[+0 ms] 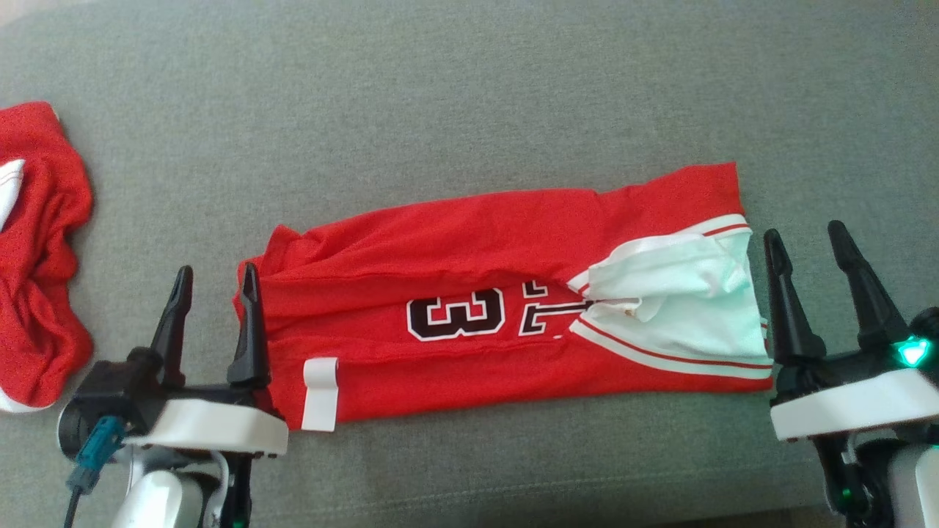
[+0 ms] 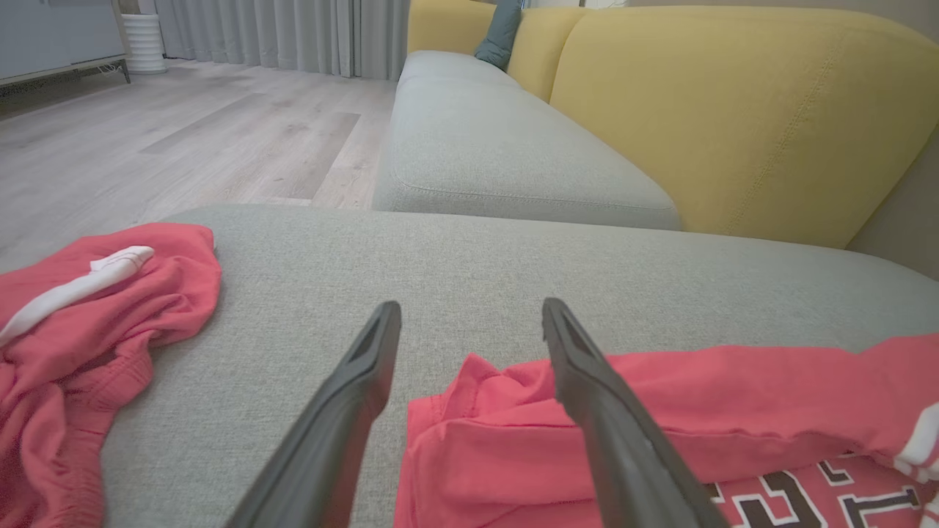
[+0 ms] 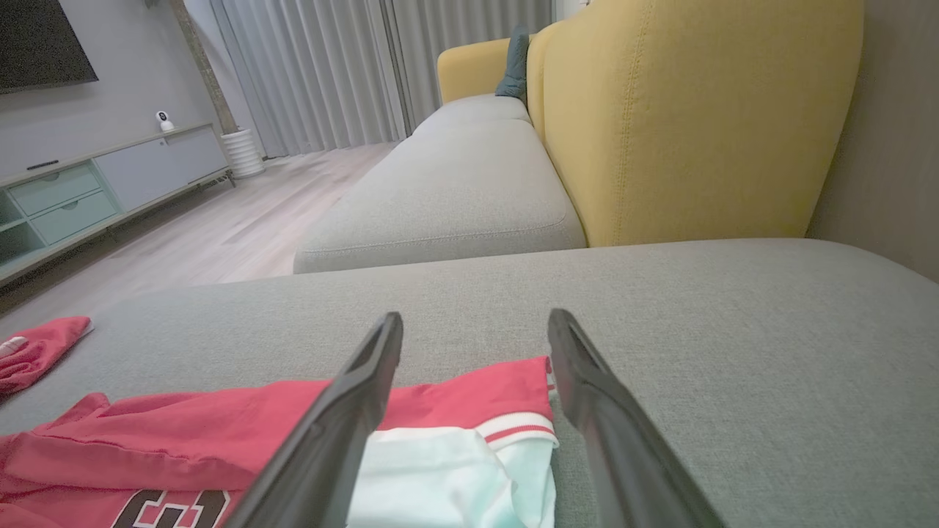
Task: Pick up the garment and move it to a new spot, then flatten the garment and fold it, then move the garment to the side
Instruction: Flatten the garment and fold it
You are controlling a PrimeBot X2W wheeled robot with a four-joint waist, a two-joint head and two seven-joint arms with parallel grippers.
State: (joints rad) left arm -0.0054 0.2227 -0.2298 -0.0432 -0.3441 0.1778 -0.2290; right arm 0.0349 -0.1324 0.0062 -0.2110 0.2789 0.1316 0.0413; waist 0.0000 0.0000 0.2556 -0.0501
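The garment (image 1: 499, 308), a red jersey with black-and-white numbers and a white-trimmed end, lies folded into a long strip across the grey cushion (image 1: 469, 95). My left gripper (image 1: 216, 273) stands open at its left end, the inner finger over the cloth edge, holding nothing. In the left wrist view the garment (image 2: 733, 403) lies under and right of that gripper (image 2: 469, 308). My right gripper (image 1: 807, 231) stands open just beyond the white end, empty. The right wrist view puts the garment (image 3: 220, 433) below and left of the right gripper (image 3: 475, 319).
A second red garment (image 1: 37, 257) lies crumpled at the cushion's left edge, also in the left wrist view (image 2: 88, 315). A yellow sofa back (image 3: 697, 110) rises behind the cushion. Wooden floor (image 2: 183, 132) and a low cabinet (image 3: 88, 191) lie beyond.
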